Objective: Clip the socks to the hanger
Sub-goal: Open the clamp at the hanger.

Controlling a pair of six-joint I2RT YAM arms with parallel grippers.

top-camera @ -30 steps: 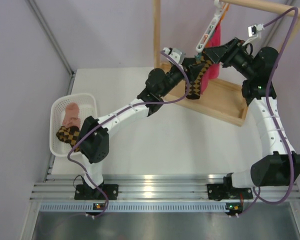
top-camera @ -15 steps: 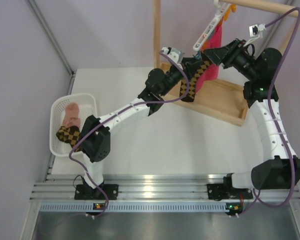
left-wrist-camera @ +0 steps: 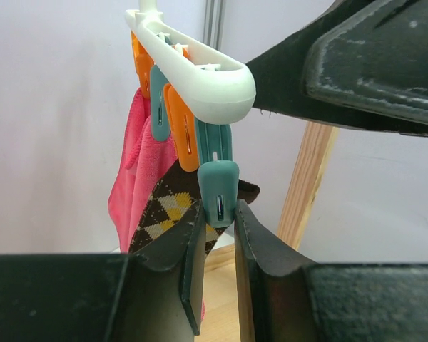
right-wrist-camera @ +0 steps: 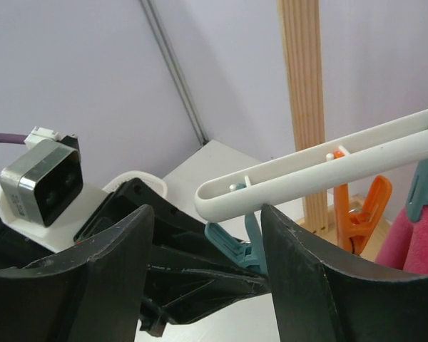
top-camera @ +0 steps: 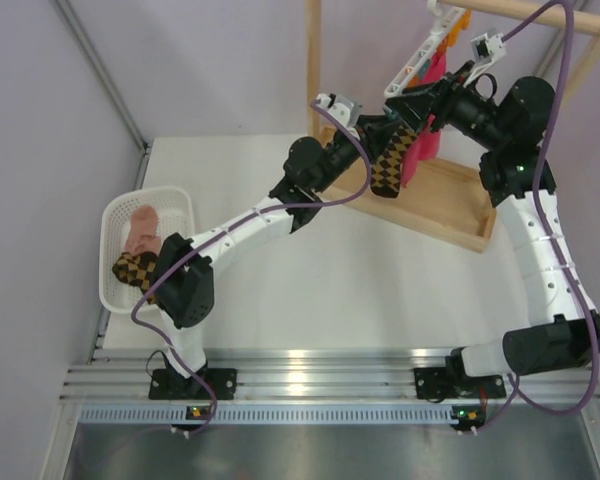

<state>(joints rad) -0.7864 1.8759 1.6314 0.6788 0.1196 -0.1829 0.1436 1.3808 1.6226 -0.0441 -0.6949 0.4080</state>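
At one o'clock of table [top-camera: 280, 290], under wooden rack [top-camera: 450, 210]: left claw [left-wrist-camera: 220, 208] pinching teal clip [left-wrist-camera: 218, 187] on hanger [left-wrist-camera: 225, 91] end, checked sock behind it; sock body dangling below. Right claw [right-wrist-camera: 207, 209] gaping wide, straddling hanger tip, seemingly not touching, probably guarding against swing. Second sock [top-camera: 137, 270] lying in basket [top-camera: 107, 230] at nine o'clock, waiting its turn.

Both arms stretched forward, raised. Left gripper [left-wrist-camera: 218, 231] fingers nearly together, slim gap. Right gripper [right-wrist-camera: 207, 228] fingers spread wide.
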